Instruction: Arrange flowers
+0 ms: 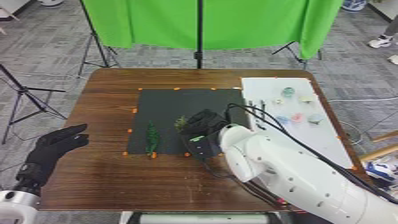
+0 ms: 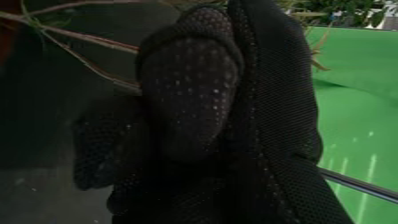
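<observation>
Worktop (image 1: 142, 192), brown: bare along its near edge. Left hand (image 1: 60, 145): wide, fingers loose, held at the left side; nothing carried. To be kept out of the way.

Green sprig (image 1: 153, 137): laid lengthwise on the dark mat (image 1: 178, 102), left of the right hand (image 1: 204, 131), well apart from it. Not to be brushed when the other is moved.

Right hand: narrow, thumb brought against fingers, apparently closed on the twig (image 1: 181, 122). Twig: thin, branching, reddish stems and pale leaves seen in the right wrist view on both sides of the fingertips. Lower stem end: hidden; whether the mat is touched cannot be told.

Step in hand, as judged: the twig to be secured and arranged. Pinch best kept on the main stem, firm but not crushing; side shoots, being springy, may be snagged or bent by the glove. Lift best made straight and slow, the stem to be checked for twisting before any turn is begun.

White board (image 1: 258, 85): at the right, overlapped by the arm and its cables, which are to be kept off the pastel pieces (image 1: 288, 92) set out there. Beyond the worktop: green cloth (image 1: 222, 25), hung.
</observation>
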Robot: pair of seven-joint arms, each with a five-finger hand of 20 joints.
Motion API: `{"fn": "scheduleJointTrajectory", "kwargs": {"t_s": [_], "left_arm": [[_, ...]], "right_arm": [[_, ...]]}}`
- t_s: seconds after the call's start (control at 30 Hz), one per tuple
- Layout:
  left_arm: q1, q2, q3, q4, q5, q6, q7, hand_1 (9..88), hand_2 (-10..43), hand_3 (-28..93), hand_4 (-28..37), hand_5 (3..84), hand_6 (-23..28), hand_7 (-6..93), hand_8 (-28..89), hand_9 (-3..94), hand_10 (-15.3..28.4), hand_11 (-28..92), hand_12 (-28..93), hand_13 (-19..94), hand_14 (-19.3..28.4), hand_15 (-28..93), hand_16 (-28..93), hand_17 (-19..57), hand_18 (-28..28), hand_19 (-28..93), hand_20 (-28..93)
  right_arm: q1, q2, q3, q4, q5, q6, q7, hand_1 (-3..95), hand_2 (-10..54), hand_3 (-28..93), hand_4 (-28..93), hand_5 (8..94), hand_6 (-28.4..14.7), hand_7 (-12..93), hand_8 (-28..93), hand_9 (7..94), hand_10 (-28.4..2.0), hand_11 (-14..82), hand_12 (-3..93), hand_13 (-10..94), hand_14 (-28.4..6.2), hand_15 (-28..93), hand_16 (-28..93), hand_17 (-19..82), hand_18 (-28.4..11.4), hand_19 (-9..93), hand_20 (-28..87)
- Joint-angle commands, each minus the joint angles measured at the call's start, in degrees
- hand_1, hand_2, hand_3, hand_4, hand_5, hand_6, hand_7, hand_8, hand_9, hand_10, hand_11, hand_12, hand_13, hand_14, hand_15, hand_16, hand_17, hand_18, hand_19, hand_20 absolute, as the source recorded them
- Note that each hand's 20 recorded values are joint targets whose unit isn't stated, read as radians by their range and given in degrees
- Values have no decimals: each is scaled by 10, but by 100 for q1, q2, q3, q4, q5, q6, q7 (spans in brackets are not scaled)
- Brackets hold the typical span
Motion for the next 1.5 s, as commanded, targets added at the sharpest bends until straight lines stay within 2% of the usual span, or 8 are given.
{"fn": "scheduleJointTrajectory", "kwargs": {"t_s": [0.03,0.37,1.17,1.27,1.3,1.33,1.37,1.5], "left_arm": [[26,-45,7,54,39,-123,-67,318,-34,623,-165,462,59,100,-55,468,149,174,109,383,195,213,-2,102,155,209,231],[2,-41,16,62,40,-171,-104,319,-36,619,-165,459,59,97,-54,465,150,170,110,381,197,210,0,101,155,204,230],[-18,-28,-2,62,39,-208,-147,319,-36,617,-164,457,59,97,-54,463,150,169,110,379,197,209,2,100,154,197,229],[3,-35,-18,52,31,-213,-152,320,-36,616,-164,458,60,97,-54,463,150,169,110,380,197,209,1,100,154,197,229],[2,-36,-20,53,34,-216,-158,320,-36,617,-164,458,60,96,-54,463,149,169,110,380,197,209,1,100,154,197,229],[2,-35,-25,55,33,-226,-160,320,-36,617,-164,458,60,97,-54,463,149,169,110,380,197,209,1,99,154,198,229],[3,-30,-25,54,30,-226,-165,320,-36,617,-164,458,60,97,-54,463,150,169,110,379,197,210,2,99,154,198,229],[-7,-30,-16,55,34,-228,-162,319,-37,618,-164,457,60,96,-54,464,150,170,110,380,196,210,2,99,154,197,229]], "right_arm": [[13,-104,-41,54,29,197,-105,892,-95,-278,458,749,-67,264,192,925,-116,210,328,937,-25,481,160,775,-37,765,308],[131,-187,-249,289,-561,362,-181,881,-95,-282,462,739,-69,246,193,909,-115,197,329,937,-33,439,174,763,-44,746,306],[394,82,-1059,540,-4084,-821,-899,814,-95,-272,472,709,-54,246,156,858,-129,257,275,937,-42,390,230,740,-53,720,359],[387,101,-1080,553,-4417,-977,-929,768,-95,-186,436,700,-47,249,136,841,-131,259,258,937,-45,361,260,728,-57,707,385],[395,103,-1099,563,-4533,-1005,-930,710,-95,-23,324,697,-46,254,130,837,-130,248,278,937,-46,354,301,724,-63,701,395],[389,106,-1101,562,-4674,-1067,-926,573,-95,366,33,691,-44,244,121,832,-132,243,263,937,-47,340,294,722,-61,698,403],[388,104,-1106,557,-4778,-1108,-899,517,-95,514,-74,687,-42,236,111,826,-134,239,247,937,-48,334,291,720,-61,699,403],[391,103,-1108,561,-4897,-1132,-886,446,-95,640,-142,663,-31,222,-5,785,-143,212,208,932,-51,323,295,706,-68,711,384]]}}
